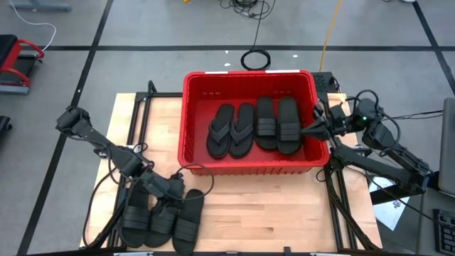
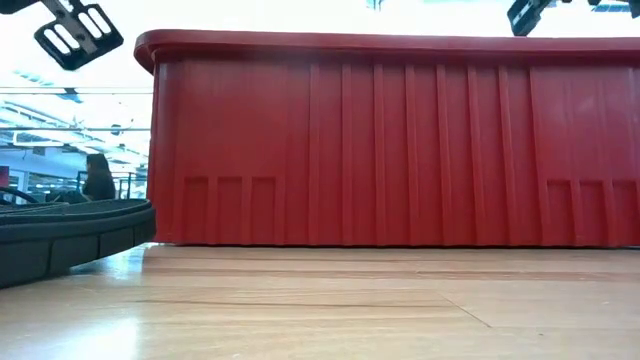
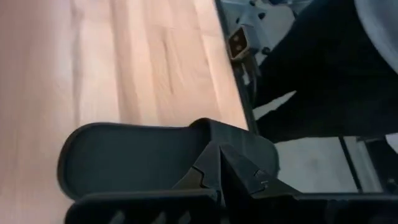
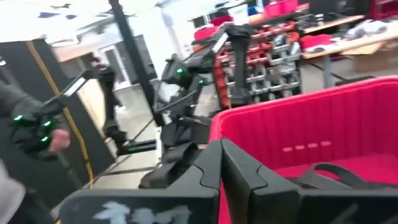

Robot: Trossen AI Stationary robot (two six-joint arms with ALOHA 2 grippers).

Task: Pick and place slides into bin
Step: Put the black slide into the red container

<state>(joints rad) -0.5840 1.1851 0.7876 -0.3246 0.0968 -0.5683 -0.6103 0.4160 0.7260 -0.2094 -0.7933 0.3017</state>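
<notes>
Bare table [image 1: 277,213] open from 4 to 6 o'clock, in front of the bin [image 1: 249,169]. Blocked at 7 o'clock by three slides [image 1: 162,219] side by side. Inside the bin, four more sandals [image 1: 254,128] across the floor; free strip at its 9 o'clock wall.

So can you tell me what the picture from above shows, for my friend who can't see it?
A red bin on a wooden table holds four black sandals side by side. Three more sandals lie on the table near the left gripper, jaws shut, low over them. The right gripper, also shut, hangs at the bin's right rim.
</notes>
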